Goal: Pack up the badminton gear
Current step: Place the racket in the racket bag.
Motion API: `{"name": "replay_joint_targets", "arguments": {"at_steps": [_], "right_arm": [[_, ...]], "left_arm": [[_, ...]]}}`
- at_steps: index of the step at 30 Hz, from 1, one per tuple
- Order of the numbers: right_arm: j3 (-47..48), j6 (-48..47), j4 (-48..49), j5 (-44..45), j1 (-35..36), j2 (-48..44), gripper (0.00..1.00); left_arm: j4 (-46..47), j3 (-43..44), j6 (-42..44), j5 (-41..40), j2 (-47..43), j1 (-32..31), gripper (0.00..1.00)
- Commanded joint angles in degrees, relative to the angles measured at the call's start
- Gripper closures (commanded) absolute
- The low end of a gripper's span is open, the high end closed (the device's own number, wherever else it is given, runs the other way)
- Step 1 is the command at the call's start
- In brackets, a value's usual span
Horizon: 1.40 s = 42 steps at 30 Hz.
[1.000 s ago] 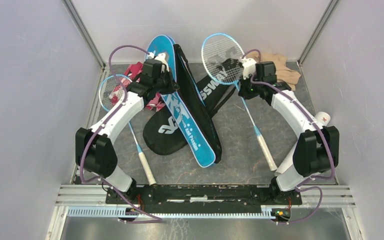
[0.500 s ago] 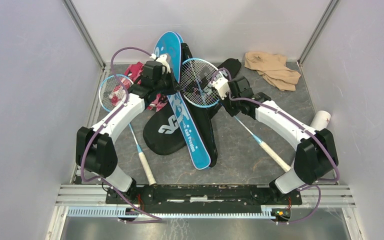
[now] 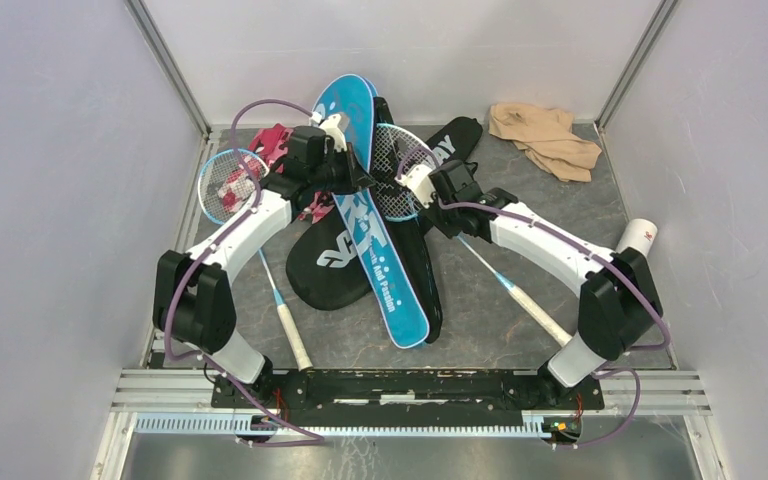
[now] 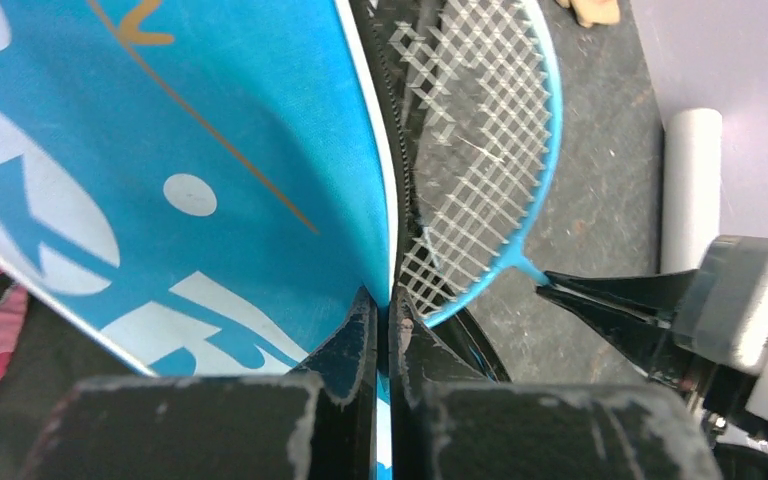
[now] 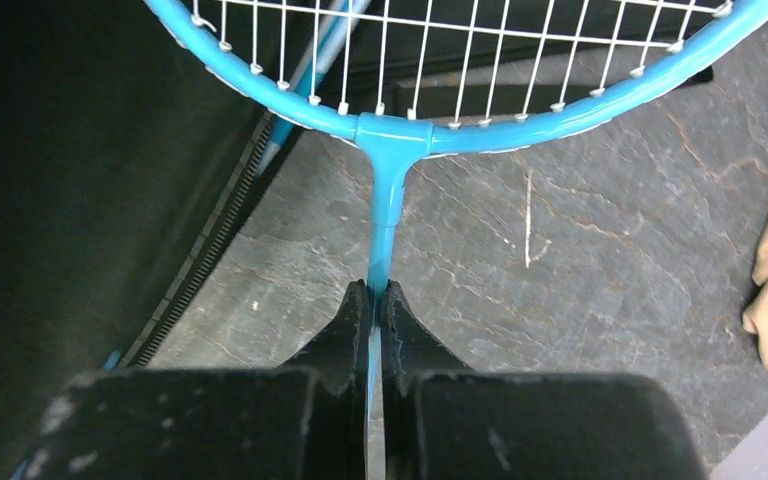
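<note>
Pinched by the right end effector (image 5: pixel 375 292), the racket (image 5: pixel 392 135) is now brought over to be slid into the blue cover (image 4: pixel 210 150) pinched open by the left end effector (image 4: pixel 384 302).

The counter (image 3: pixel 480 335) is surfaced in a dark grey, stone-like sheet veined with fine pale cracks. It is enclosed on three sides by plain, pale panels: a left wall (image 3: pixel 60 200), a back wall (image 3: pixel 410 45) and a right wall (image 3: pixel 740 140). The panels are joined at the two far corners by slanting aluminium posts (image 3: pixel 169 70), the near edge is bounded by a ribbed aluminium rail (image 3: pixel 160 385), and the whole is lit evenly and softly, with only faint shadows cast on the counter.
</note>
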Motion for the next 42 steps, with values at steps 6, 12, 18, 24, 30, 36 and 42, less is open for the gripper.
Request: {"name": "replay_joint_targets", "arguments": {"at_steps": [6, 12, 18, 24, 30, 36, 42], "right_arm": [[9.9, 2.9, 1.8, -10.1, 1.8, 5.4, 1.00], [11.8, 5.5, 5.9, -19.9, 1.8, 8.8, 1.00], [11.1, 8.7, 11.8, -25.3, 0.7, 11.2, 1.00], [10.5, 12.8, 16.8, -36.3, -3.5, 14.7, 0.96], [8.7, 11.8, 16.8, -43.3, -6.7, 17.1, 0.77], [6.2, 7.5, 13.4, -45.8, -7.9, 17.3, 0.60], [1.7, 1.6, 10.2, -45.2, -11.2, 14.1, 0.43]], "left_arm": [[13.4, -3.8, -2.5, 14.1, 0.4, -0.3, 0.98], [15.9, -6.6, -2.5, 17.8, 1.1, -0.9, 0.98], [18.0, -9.0, -2.3, 20.2, 1.2, -1.0, 0.98], [22.3, -14.7, -4.2, 18.9, -1.9, -0.9, 0.98], [22.7, -17.9, -3.0, 14.2, -4.1, -1.0, 0.98], [22.1, -17.5, -1.0, 13.4, -3.8, -1.0, 0.98], [21.9, -17.1, 0.5, 12.9, -3.8, -1.0, 0.98]]}}
